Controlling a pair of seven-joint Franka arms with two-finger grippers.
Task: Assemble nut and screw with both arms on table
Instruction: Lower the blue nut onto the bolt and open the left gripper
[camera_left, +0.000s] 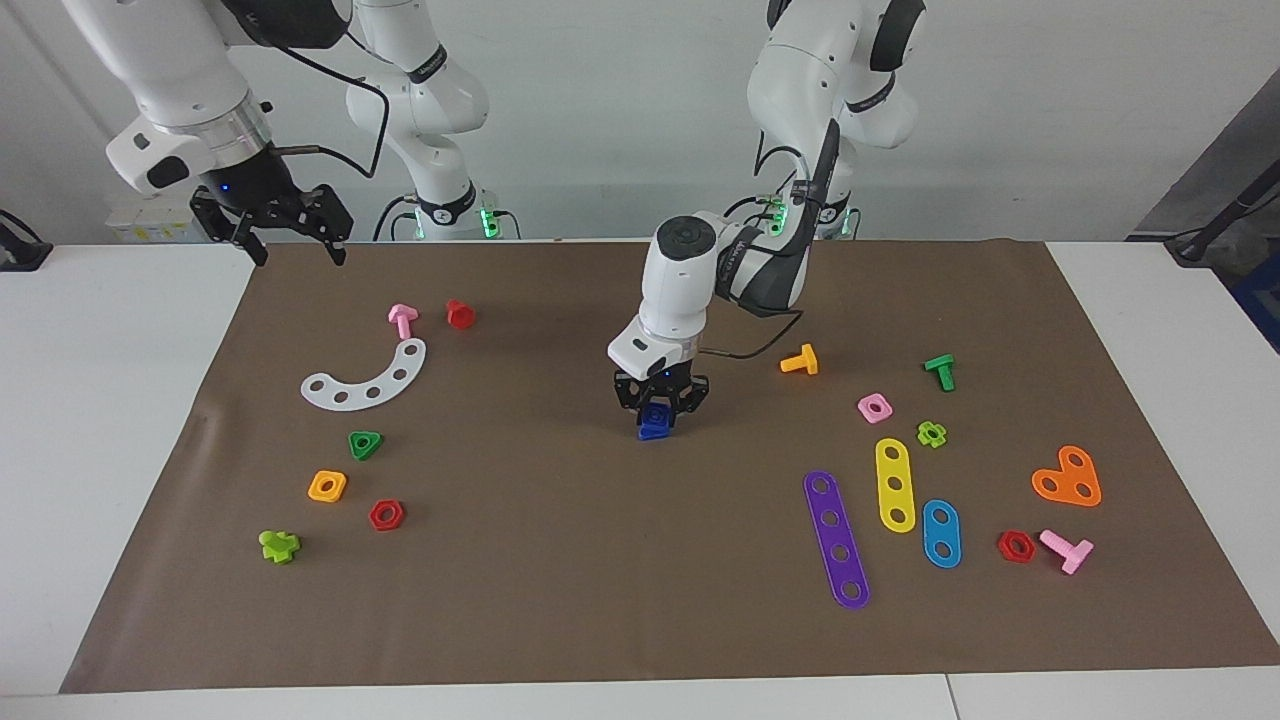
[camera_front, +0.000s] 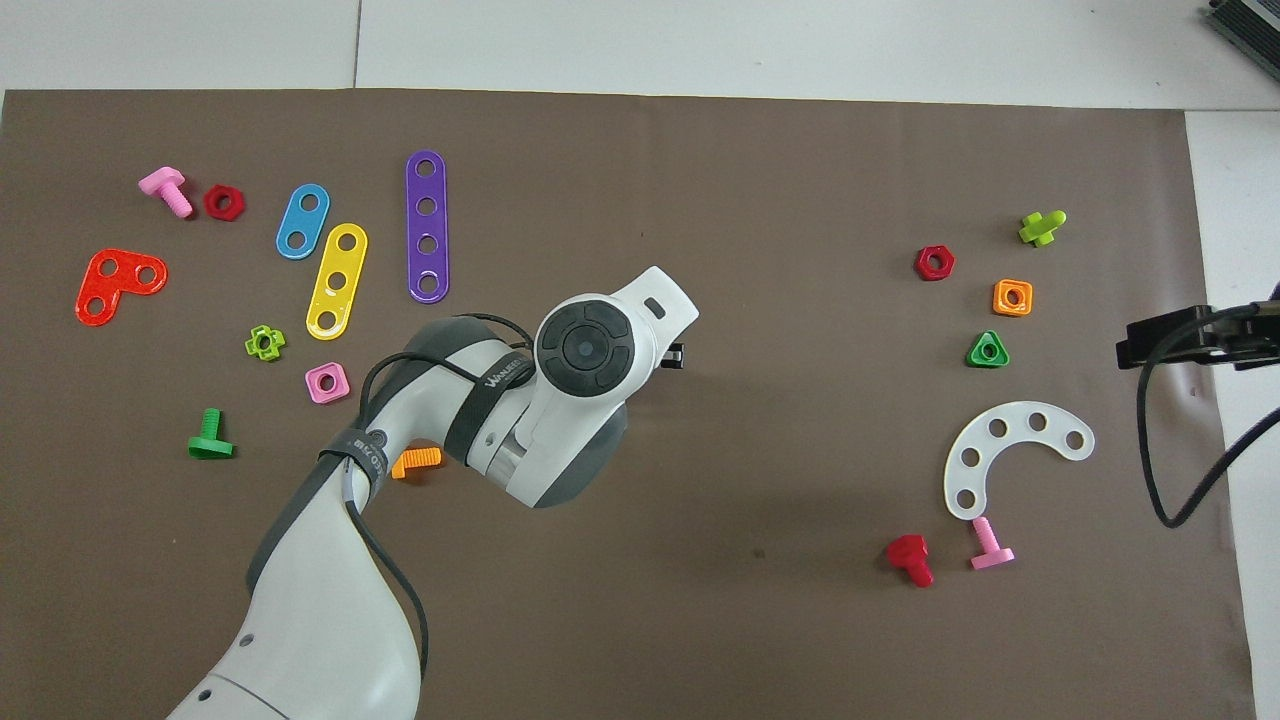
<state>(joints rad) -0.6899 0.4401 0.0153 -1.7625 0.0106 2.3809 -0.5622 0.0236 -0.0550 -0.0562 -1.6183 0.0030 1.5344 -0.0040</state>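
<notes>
My left gripper (camera_left: 657, 418) is down at the middle of the brown mat (camera_left: 560, 560), starting to open around the dark blue nut (camera_left: 657, 412). The nut sits on the dark blue screw (camera_left: 654, 432), whose triangular head rests on the mat just below it. In the overhead view the left wrist (camera_front: 585, 350) hides both parts, and only a black bit of the gripper shows beside it. My right gripper (camera_left: 290, 240) is open and empty, waiting in the air over the mat's corner at the right arm's end; it also shows in the overhead view (camera_front: 1160, 342).
Toward the right arm's end lie a white curved strip (camera_left: 365, 378), a green triangular nut (camera_left: 365, 444), an orange square nut (camera_left: 327, 486) and a red hex nut (camera_left: 386, 514). Toward the left arm's end lie an orange screw (camera_left: 800, 360), a pink square nut (camera_left: 874, 407) and a purple strip (camera_left: 836, 538).
</notes>
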